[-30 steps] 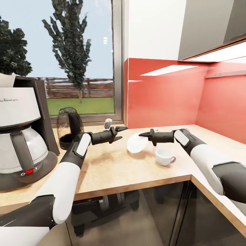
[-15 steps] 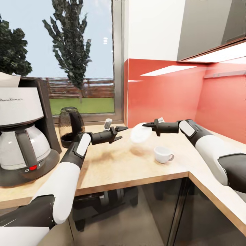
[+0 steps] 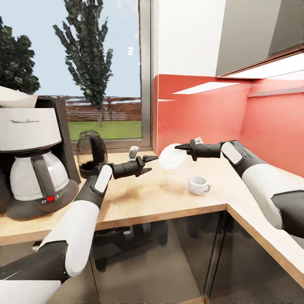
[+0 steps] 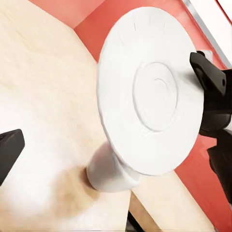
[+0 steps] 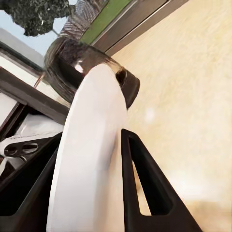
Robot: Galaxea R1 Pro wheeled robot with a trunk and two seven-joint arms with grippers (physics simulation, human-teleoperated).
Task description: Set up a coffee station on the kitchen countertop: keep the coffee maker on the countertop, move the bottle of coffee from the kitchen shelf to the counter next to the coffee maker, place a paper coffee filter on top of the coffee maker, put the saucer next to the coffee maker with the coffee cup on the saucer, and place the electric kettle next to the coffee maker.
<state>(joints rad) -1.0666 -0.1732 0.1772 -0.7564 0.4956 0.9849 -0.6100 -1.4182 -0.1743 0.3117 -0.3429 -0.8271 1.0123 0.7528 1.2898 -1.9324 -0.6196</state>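
The right claw (image 3: 179, 147), clamped on the saucer's (image 3: 172, 156) rim, has risen from just above the worktop (image 3: 169, 198) to mid-frame, clear of the coffee cup (image 3: 197, 185) below; the left claw (image 3: 152, 162) hangs parted and empty; carrying leftward to the coffee maker (image 3: 36, 156) likely follows.

A tall window (image 3: 101, 84) at the far left looks onto dark trees (image 3: 86, 55), a wooden fence (image 3: 109, 110) and green lawn (image 3: 105, 130) — beside it, a glossy red wall panel (image 3: 202, 114) runs right beneath grey wall cabinets (image 3: 261, 33).
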